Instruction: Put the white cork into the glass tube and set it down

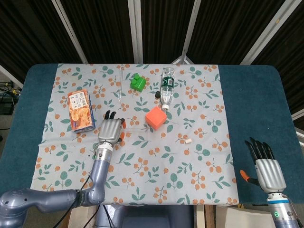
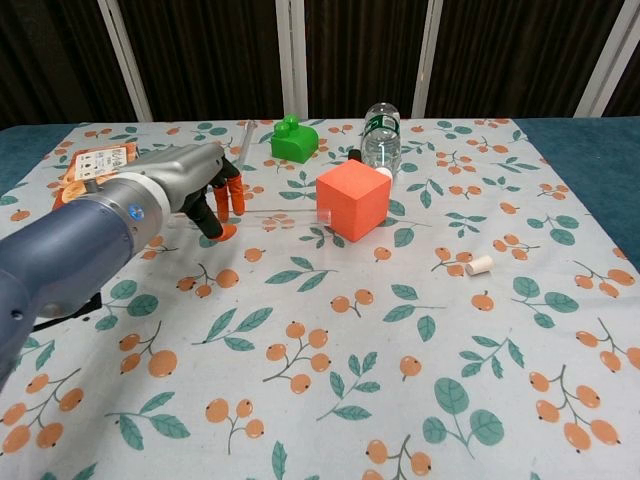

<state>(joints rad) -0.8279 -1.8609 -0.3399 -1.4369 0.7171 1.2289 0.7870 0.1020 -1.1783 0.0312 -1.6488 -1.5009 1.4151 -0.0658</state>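
Note:
A thin clear glass tube [image 2: 290,212] sticks out level to the right from my left hand [image 1: 110,129] [image 2: 205,185], which pinches it between orange-tipped fingers above the cloth. The tube's open end shows in front of the orange cube [image 2: 352,199]. Well to the right of the tube, the small white cork [image 1: 188,140] [image 2: 479,265] lies alone on the floral cloth. My right hand [image 1: 268,168] hovers at the table's near right corner over the blue surface, fingers spread and holding nothing; the chest view does not show it.
The orange cube [image 1: 156,118] stands mid-table. Behind it lie a plastic bottle [image 1: 166,85] [image 2: 381,138] and a green block [image 1: 138,83] [image 2: 294,139]. A snack box [image 1: 80,110] sits at the left. A long glass rod [image 1: 120,85] lies beside the green block.

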